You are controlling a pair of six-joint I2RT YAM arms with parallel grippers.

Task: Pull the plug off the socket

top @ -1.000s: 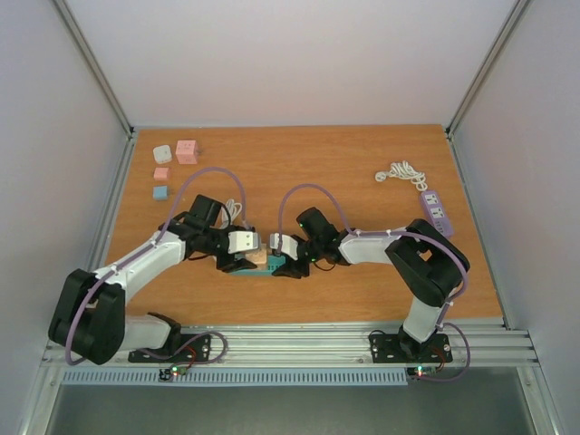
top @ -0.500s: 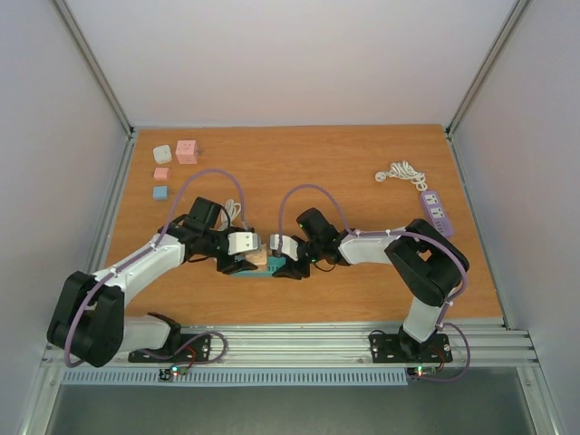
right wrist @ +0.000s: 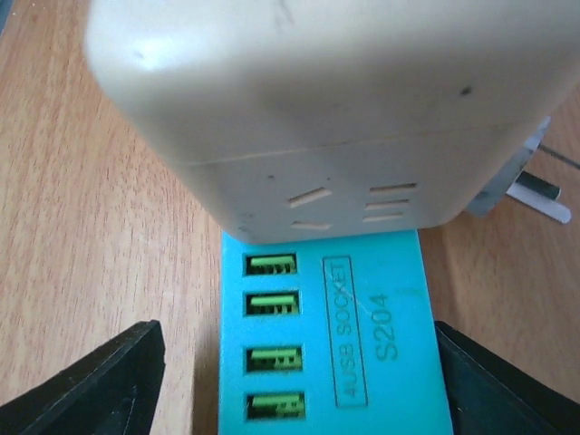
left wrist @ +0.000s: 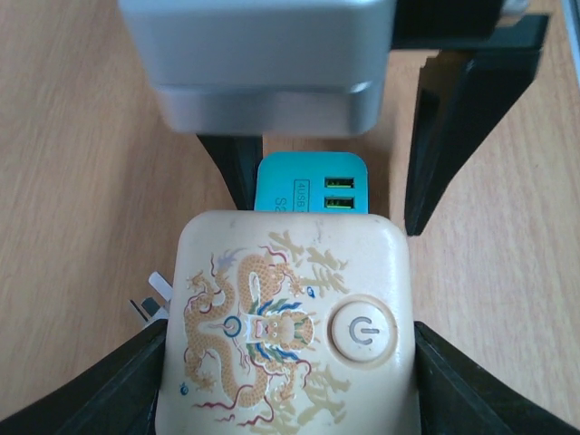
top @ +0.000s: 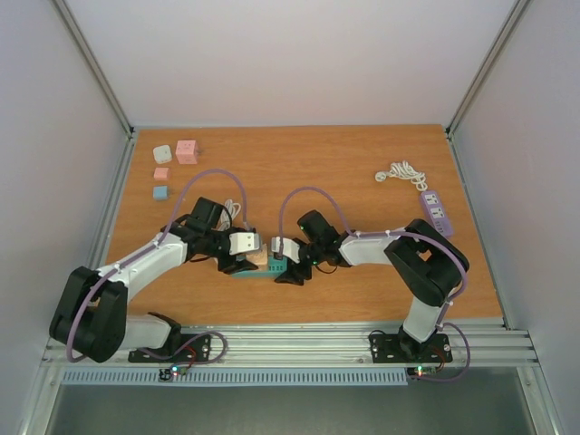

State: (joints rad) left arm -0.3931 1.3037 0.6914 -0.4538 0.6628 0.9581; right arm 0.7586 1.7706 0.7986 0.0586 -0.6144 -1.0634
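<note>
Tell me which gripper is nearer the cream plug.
Left. The left gripper clamps the cream plug by its sides; the right gripper straddles the teal socket next to it.

Overhead, plus opposed close-ups of socket (right wrist: 335, 353)

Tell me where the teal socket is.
The socket lies on the table, slightly left of centre in the top view, between the left gripper and right gripper, partly under the cream plug.

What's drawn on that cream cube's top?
A golden dragon on the cream cube, clearest in the left wrist view.
</note>
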